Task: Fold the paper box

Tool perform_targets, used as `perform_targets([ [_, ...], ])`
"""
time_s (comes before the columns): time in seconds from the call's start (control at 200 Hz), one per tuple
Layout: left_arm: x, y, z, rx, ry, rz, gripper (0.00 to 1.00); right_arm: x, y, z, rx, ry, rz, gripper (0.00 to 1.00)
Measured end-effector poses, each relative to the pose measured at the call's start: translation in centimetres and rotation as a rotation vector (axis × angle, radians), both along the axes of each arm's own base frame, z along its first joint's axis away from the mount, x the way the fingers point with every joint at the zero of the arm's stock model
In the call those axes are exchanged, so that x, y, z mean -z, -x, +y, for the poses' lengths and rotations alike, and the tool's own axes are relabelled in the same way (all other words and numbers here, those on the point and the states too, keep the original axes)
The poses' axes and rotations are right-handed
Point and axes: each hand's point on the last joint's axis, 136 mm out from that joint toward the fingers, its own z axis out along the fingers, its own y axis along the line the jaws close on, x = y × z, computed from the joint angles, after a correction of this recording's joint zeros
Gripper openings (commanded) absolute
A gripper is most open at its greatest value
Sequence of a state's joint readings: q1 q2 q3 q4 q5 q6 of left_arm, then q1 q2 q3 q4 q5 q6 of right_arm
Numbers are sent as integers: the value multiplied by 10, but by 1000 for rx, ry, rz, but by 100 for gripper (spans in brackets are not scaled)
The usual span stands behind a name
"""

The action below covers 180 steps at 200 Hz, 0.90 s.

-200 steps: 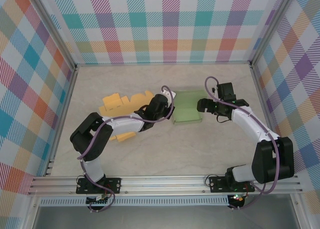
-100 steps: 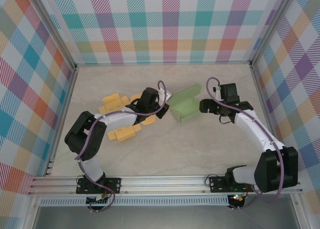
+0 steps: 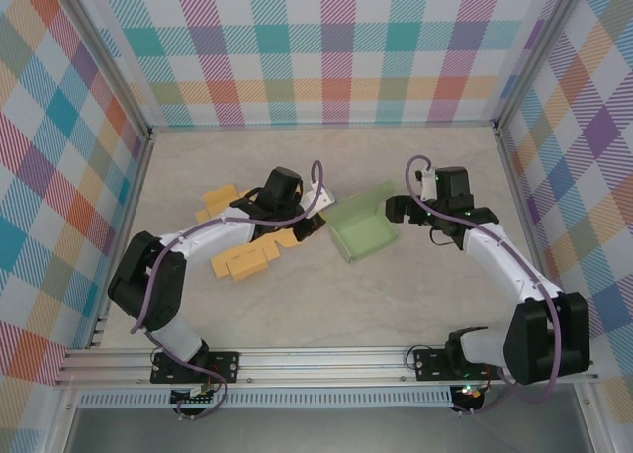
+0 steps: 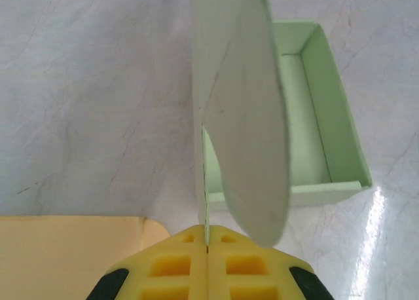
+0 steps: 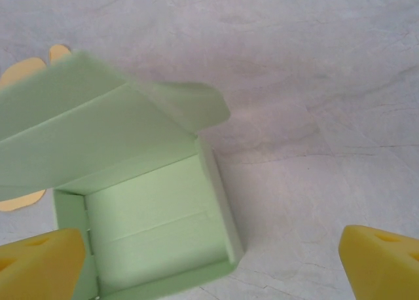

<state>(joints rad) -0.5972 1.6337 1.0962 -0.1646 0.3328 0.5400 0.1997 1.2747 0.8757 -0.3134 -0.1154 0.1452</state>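
the left pincer is pinched shut on the edge of the lid of the green paper box, which sits mid-desk. a second ago the lid lay low over the tray. now it is lifted and the tray is open, with the box turned and drawn slightly left as the left arm pulled back. the right pincer hangs just beside the box's right side, fingers spread wide and holding nothing. yellow cardboard blanks lie to the left.
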Motion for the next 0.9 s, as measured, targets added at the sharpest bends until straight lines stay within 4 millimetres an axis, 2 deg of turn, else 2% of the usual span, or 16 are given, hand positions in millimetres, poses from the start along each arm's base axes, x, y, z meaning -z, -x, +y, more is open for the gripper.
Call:
perform_targets([
  [0.135, -2, 2, 4, 28, -10, 0, 0, 6, -6, 8, -53, -8, -14, 100],
  [0.215, -4, 2, 8, 41, -18, 6, 0, 4, -9, 13, -89, -15, -48, 94],
  [0.28, -10, -1, 9, 54, -15, 3, 0, 3, -10, 17, -122, -19, -79, 90],
  [0.385, -20, -9, 7, 77, -5, -6, 0, 6, -13, 23, -169, -16, -110, 89],
  [0.475, -21, -12, 3, 97, -4, -1, 0, 12, -18, 26, -200, -12, -117, 88],
  [0.58, -14, -12, 2, 114, -16, 24, 0, 17, -22, 27, -224, -9, -125, 71],
  [0.72, -3, -11, 2, 119, -32, 58, 0, 21, -24, 28, -238, -13, -124, 69],
  [0.9, 3, -11, 3, 110, -40, 74, 0, 24, -24, 27, -233, -13, -117, 53],
])
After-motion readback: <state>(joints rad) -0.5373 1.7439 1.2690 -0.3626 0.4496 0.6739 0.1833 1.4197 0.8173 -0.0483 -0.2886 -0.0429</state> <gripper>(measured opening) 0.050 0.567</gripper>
